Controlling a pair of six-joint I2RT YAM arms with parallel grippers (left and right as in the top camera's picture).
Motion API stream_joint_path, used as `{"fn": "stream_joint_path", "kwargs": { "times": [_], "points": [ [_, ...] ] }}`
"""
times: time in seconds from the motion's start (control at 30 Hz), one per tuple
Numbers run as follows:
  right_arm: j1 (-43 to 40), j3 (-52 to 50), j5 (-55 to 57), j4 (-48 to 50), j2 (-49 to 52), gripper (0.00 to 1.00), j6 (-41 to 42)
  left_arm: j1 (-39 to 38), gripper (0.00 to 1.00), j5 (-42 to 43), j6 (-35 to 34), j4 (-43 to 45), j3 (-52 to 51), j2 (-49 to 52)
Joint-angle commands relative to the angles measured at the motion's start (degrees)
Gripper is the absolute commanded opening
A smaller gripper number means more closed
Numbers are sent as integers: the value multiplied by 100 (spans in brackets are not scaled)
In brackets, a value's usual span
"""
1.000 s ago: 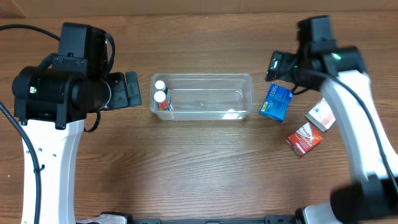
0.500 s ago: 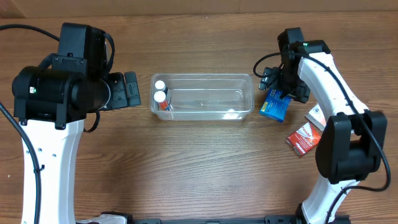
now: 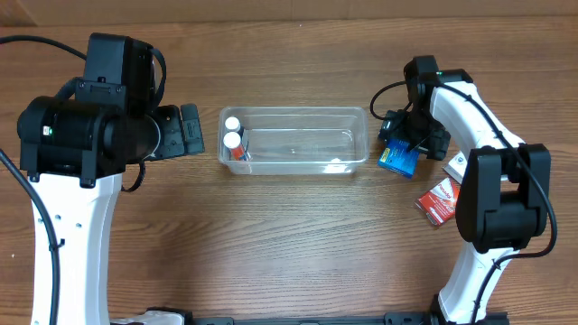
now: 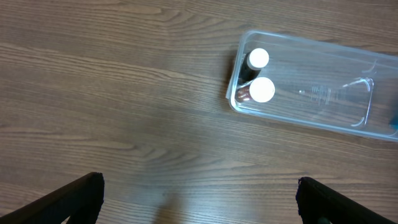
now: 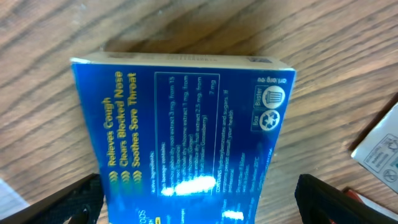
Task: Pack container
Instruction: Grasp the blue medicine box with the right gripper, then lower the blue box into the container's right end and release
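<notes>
The clear plastic container (image 3: 298,142) sits at the table's middle with two white-capped bottles (image 3: 233,133) standing at its left end; it also shows in the left wrist view (image 4: 323,93). My right gripper (image 3: 408,137) is open and low over the blue box (image 3: 397,161), which lies just right of the container. In the right wrist view the blue box (image 5: 186,137) lies between my spread fingers (image 5: 199,205), which do not touch it. My left gripper (image 3: 190,131) is open and empty, left of the container, with bare table between its fingers (image 4: 199,202).
A red box (image 3: 440,200) and a white box (image 3: 456,163) lie right of the blue box, partly under the right arm. The white box's corner shows in the right wrist view (image 5: 380,152).
My right arm has swung in and come down over the blue box, now straddling it. The left arm and the container have not moved.
</notes>
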Motion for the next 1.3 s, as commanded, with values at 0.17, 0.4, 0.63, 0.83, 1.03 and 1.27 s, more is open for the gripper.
{"fn": "stream_joint_path", "kwargs": {
  "times": [0.17,0.4,0.63,0.83,1.03,1.27],
  "points": [
    [-13,-352,-48,271,68,100,-144,24,100,-28,-122,-7,59,-11],
    [-13,-352,-48,264,68,77,-144,24,100,-28,-122,-9,59,-7],
    [-13,-295,-48,85,66,73,-144,24,100,-31,-120,-9,59,0],
    [61,800,15,-909,-684,73,-262,24,100,-31,-120,-9,59,0],
    [739,1266,-9,-1147,-1934,73,-874,24,100,-31,-120,-13,59,0],
    [1996,1021,-7,-699,-1814,74,-848,24,100,-31,-118,-24,59,0]
  ]
}}
